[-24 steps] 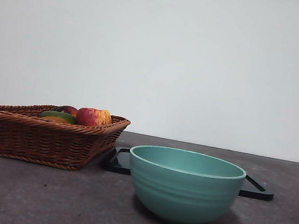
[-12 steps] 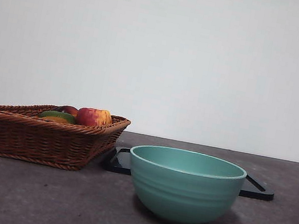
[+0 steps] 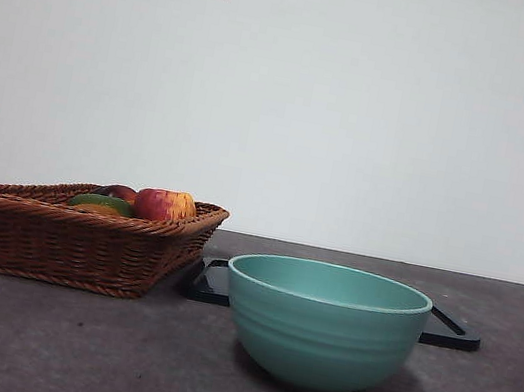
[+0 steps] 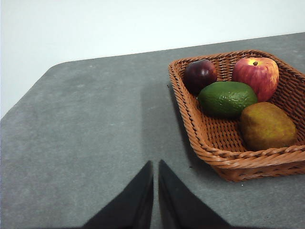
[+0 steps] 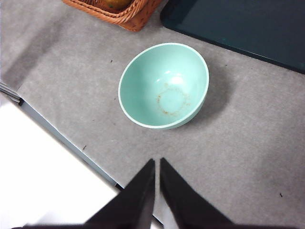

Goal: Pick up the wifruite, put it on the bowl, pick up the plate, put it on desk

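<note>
The desk (dark grey) carries basket, bowl, tray.

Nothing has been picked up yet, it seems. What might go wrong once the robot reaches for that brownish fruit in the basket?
The brownish fruit lies pressed against the green fruit and close to the basket wall, so the left gripper, its jaws shut, may nudge a neighbour or catch the weave. The fruit is rounded and could slip. The bowl stands near the desk edge, so a hard drop might shift it.
</note>
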Controlling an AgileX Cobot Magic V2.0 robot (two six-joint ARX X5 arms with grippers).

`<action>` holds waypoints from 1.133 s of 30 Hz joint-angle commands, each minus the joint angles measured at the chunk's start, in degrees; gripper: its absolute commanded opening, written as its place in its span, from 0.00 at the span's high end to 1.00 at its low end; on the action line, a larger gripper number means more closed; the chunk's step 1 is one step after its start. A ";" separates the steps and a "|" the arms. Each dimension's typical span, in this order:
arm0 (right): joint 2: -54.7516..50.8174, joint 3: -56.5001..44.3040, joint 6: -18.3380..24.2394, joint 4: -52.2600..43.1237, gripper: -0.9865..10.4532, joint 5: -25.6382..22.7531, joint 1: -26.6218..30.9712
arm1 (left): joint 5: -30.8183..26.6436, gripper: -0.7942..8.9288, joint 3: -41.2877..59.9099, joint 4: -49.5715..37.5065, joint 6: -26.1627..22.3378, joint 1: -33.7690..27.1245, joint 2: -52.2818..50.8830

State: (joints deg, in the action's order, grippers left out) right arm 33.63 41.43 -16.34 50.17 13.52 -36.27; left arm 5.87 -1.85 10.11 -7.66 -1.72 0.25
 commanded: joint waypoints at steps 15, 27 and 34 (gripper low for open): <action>-9.01 -2.05 6.93 -8.55 0.91 -2.82 12.83 | -0.07 0.90 1.18 0.44 -0.42 -0.15 -0.09; -30.67 -27.74 12.57 -41.83 0.91 -3.06 34.82 | -0.07 0.90 1.18 0.46 -0.44 -0.15 -0.09; -33.44 -35.10 13.14 -44.39 0.91 -3.26 36.92 | -0.07 0.90 1.18 0.46 -0.44 -0.15 -0.07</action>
State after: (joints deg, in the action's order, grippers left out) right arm 0.45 6.74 -4.08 6.74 10.46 0.49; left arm 5.87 -1.85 10.11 -7.66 -1.72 0.25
